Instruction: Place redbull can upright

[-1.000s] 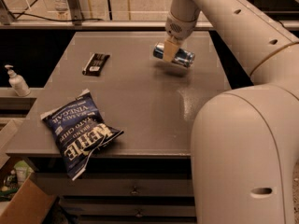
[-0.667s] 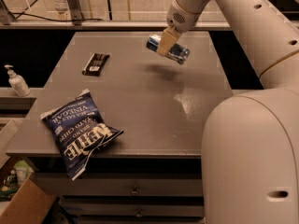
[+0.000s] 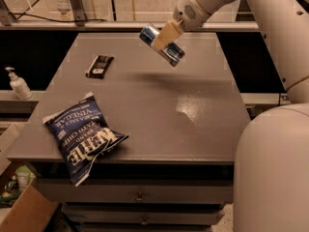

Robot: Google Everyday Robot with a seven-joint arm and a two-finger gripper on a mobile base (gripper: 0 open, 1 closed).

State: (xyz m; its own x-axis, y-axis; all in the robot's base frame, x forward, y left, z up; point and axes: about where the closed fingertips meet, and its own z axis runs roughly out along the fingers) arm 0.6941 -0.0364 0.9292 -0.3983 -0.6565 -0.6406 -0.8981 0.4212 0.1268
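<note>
Since a second ago the gripper (image 3: 163, 38) has risen and swung a little toward the left, taking the redbull can (image 3: 175, 55) with it, so the can that was low over the far right part of the desk (image 3: 159, 110) now hangs higher, clear of the surface. It is held in the air over the far edge, somewhat right of that edge's middle, and a soft shadow lies on the grey top beneath it. The gripper is clenched on the can: a beige finger (image 3: 167, 32) crosses its middle, with the blue and silver body sticking out on both sides. The can is tilted rather than upright, one end pointing up and to the left, the other down and to the right. The white arm reaches in from the upper right, and its bulky body fills the right side of the view. On the desk, a flat black bar (image 3: 100, 65) lies toward the far left corner, well apart from the can. A blue chip bag (image 3: 82, 134) lies at the near left corner, one end hanging over the front edge. Off the desk, beyond its left edge, a small pump bottle (image 3: 18, 83) stands on a ledge.
</note>
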